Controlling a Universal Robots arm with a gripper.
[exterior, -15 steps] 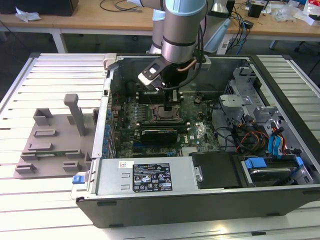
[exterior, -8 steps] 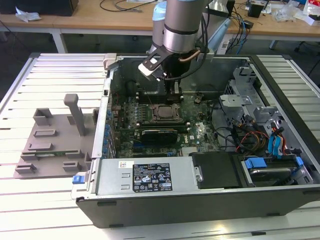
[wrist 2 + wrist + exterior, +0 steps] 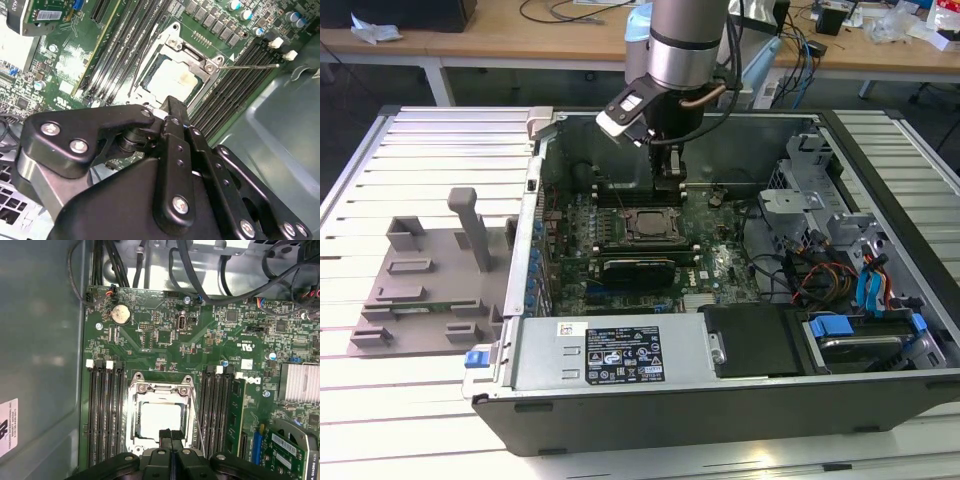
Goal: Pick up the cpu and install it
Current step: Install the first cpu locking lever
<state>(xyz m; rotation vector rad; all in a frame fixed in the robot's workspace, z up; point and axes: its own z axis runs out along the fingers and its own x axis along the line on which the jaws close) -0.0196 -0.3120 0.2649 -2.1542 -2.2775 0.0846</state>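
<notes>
The cpu (image 3: pixel 160 416), a flat square with a pale metal top, lies in the motherboard socket inside the open computer case (image 3: pixel 520 260). A metal socket frame (image 3: pixel 161 388) surrounds it. In the second wrist view the cpu (image 3: pixel 172 80) sits just past my fingertips, and a thin wire lever (image 3: pixel 250 65) sticks out beside the socket. My gripper (image 3: pixel 170 434) hangs just above the socket's edge with its two black fingers pressed together and nothing between them. In the exterior view the gripper (image 3: pixel 668 182) stands above the cpu (image 3: pixel 648 225) near the case's far wall.
Memory slots (image 3: pixel 106 410) flank the socket on both sides. A long black card (image 3: pixel 638 268) lies just in front of it. A grey plastic tray (image 3: pixel 420 290) sits at the exterior view's left. Drive cages and cables (image 3: pixel 840 280) crowd the right, and the power supply (image 3: pixel 610 352) sits in front.
</notes>
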